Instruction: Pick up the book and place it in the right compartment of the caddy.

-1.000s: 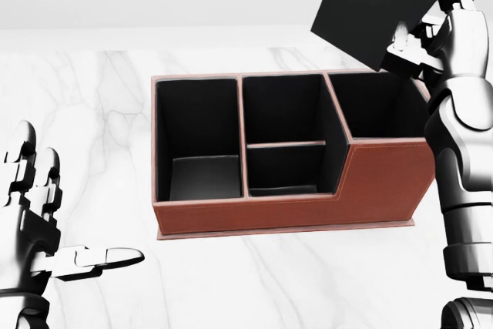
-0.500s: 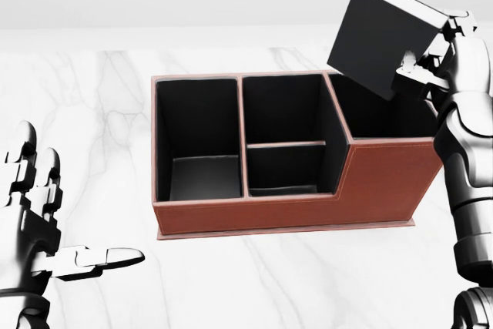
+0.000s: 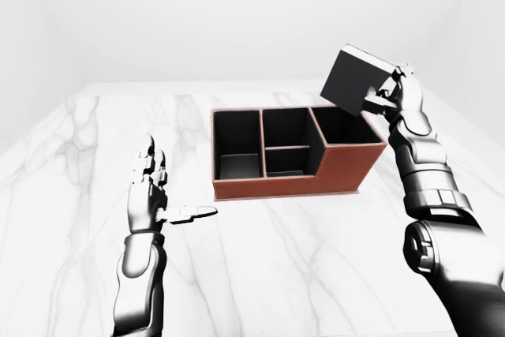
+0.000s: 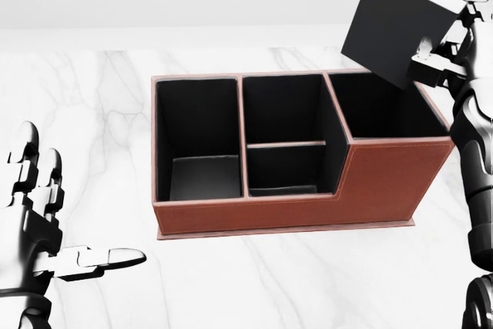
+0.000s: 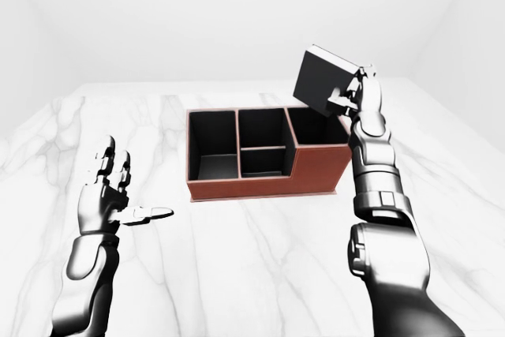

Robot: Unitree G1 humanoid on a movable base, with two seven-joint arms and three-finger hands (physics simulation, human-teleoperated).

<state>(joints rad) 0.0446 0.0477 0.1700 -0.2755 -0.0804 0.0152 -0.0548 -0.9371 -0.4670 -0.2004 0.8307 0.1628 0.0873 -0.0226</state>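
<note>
1 white marble table (image 3: 300, 266) bears caddy (image 4: 385, 182); plain white walls (image 3: 237, 13).

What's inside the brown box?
The caddy has four black compartments, and every floor on show looks bare. Its tall wall hides the floor of the right one. The book hangs above that, gripped in the right robot hand.

A broad white marble counter (image 3: 276, 266) with soft grey veining fills the lower part of every view and narrows toward a straight far edge near the upper middle of the eye views. Behind it stands a plain white back wall (image 3: 252, 13), met on either side by a left wall (image 3: 20, 29) and a right wall (image 3: 485, 29) of the same blank white. The light is even and diffuse, with only faint shading on the walls.
</note>
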